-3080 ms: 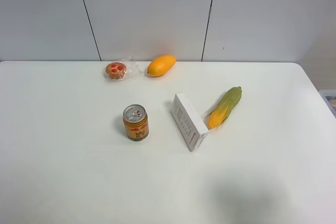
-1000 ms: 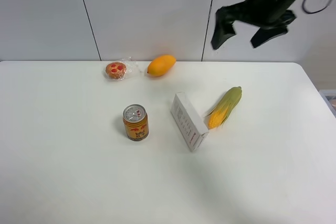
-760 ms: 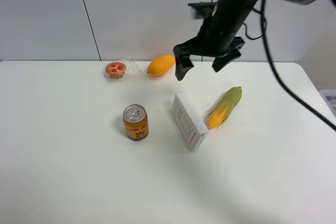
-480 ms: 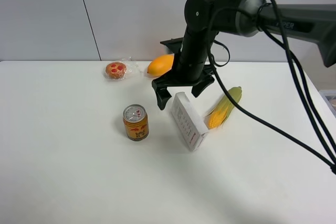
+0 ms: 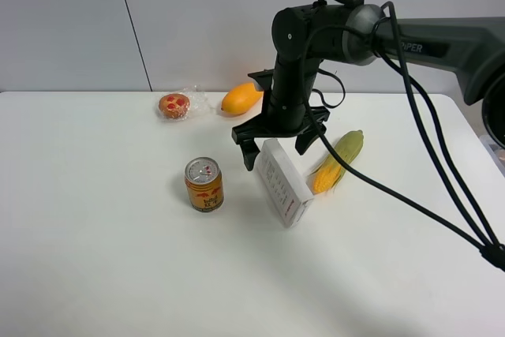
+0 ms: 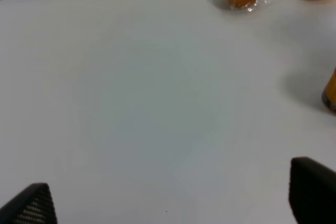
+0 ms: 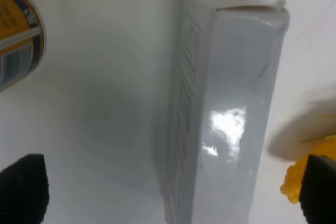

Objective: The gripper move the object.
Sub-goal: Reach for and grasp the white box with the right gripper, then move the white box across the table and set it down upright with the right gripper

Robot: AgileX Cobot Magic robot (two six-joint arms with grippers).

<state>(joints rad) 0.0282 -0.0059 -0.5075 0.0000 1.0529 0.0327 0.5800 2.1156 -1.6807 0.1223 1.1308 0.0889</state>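
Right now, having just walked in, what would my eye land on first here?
First, the black arm reaching in from the right, its gripper open and straddling the far end of a white carton near the middle of the table. Then the bright colours around it. A corn cob lies close on the carton's right and an orange-gold can stands to its left. An orange fruit sits beside a wrapped muffin at the back edge.
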